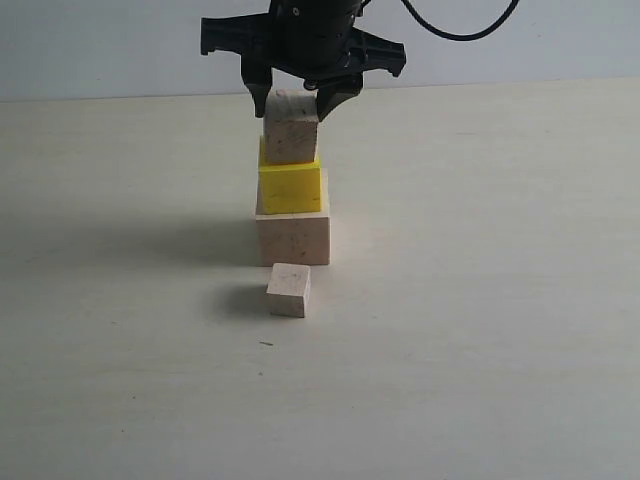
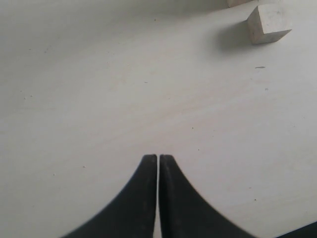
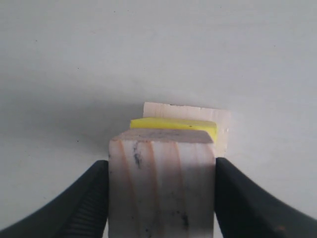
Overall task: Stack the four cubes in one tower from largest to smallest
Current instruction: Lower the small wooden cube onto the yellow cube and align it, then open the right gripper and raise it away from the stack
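Note:
In the exterior view a large pale wood cube (image 1: 292, 238) stands on the table with the yellow cube (image 1: 290, 187) on top of it. The medium striped wood cube (image 1: 291, 128) sits on the yellow one, slightly tilted, and my right gripper (image 1: 293, 105) is shut on its two sides from above. The right wrist view shows the medium cube (image 3: 162, 183) between the fingers, with the yellow cube (image 3: 173, 124) and the large cube (image 3: 223, 129) below it. The small wood cube (image 1: 289, 290) lies alone in front of the stack. My left gripper (image 2: 158, 158) is shut and empty, high over bare table, with the small cube (image 2: 267, 24) some way off.
The pale tabletop (image 1: 480, 330) spreads wide around the stack. A black cable (image 1: 460, 30) hangs behind the right arm. A corner of the large cube (image 2: 237, 2) shows at the edge of the left wrist view.

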{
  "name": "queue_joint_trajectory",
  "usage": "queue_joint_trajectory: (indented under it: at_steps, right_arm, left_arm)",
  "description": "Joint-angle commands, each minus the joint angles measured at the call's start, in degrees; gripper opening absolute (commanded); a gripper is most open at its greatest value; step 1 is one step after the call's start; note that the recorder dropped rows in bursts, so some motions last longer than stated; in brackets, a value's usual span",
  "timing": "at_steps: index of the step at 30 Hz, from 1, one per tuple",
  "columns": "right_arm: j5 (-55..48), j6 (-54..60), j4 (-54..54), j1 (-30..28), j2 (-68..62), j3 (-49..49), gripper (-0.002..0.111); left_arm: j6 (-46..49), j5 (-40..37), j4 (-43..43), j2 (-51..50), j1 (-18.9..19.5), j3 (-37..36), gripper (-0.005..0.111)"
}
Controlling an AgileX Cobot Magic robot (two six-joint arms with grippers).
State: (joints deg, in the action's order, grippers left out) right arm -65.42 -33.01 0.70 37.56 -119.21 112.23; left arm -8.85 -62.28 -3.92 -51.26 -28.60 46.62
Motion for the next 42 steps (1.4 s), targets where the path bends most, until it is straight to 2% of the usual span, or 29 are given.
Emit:
queue_joint_trajectory:
  at_steps: [1, 13, 35, 42]
  right_arm:
    - [0.7, -0.2, 0.0, -0.2, 0.4, 0.1, 0.050]
    - [0.7, -0.2, 0.0, -0.2, 0.4, 0.1, 0.068]
    - [-1.3, -0.6, 3.5, -0.2, 0.8, 0.1, 0.069]
    - [3.1, 0.0, 2.0, -0.2, 6.7, 0.1, 0.069]
  left_arm:
    - [-0.1, 0.6, 0.2, 0.2, 0.0, -0.1, 0.004]
    - [-0.1, 0.6, 0.2, 0.2, 0.0, -0.1, 0.004]
    - [-0.1, 0.6, 0.2, 0.2, 0.0, -0.1, 0.004]
    - [-0.1, 0.6, 0.2, 0.2, 0.0, -0.1, 0.004]
